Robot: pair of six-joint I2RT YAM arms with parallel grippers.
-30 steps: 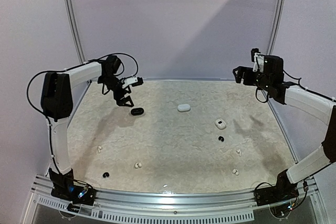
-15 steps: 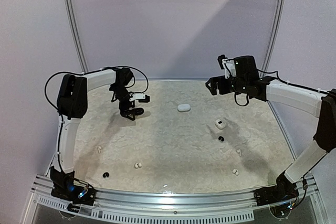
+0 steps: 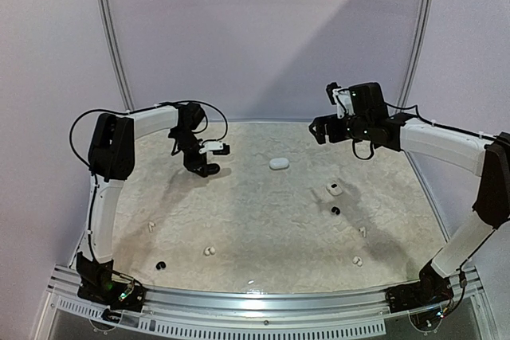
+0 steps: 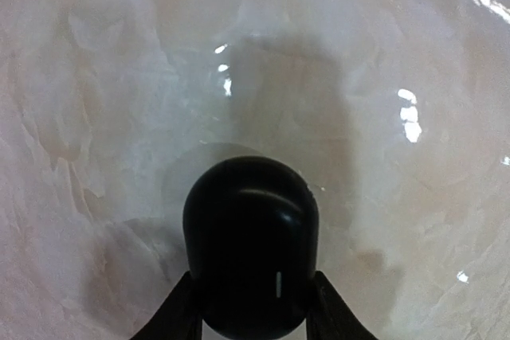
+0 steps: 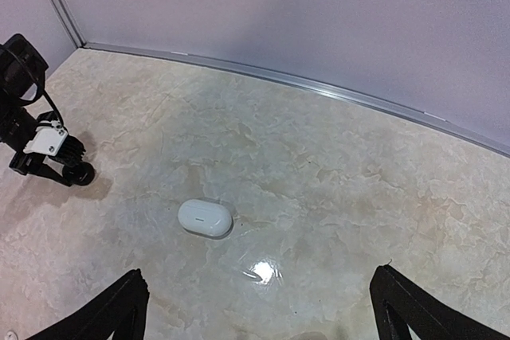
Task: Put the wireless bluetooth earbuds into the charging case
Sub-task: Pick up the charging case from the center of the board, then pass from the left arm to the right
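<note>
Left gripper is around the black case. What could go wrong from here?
1. The left gripper pinches only the near end of the rounded, glossy black case; it could slip or twist out when lifted.
2. The case looks closed, so nothing can go in yet.
3. A black earbud lies far from the case and is tiny, easy to fumble.

The tabletop (image 3: 263, 224) is pale, like creamy stone, with wavy marks and a few shiny spots of light. Behind it stands a plain light purple wall (image 3: 263, 29) with a slanted shadow across it. A thin silver strip (image 5: 319, 90) runs where the wall meets the tabletop. One thin silver pole (image 3: 111, 37) goes up on the left and another pole (image 3: 419, 37) on the right. A silver metal rail (image 3: 263, 302) with little slots runs along the near edge.
</note>
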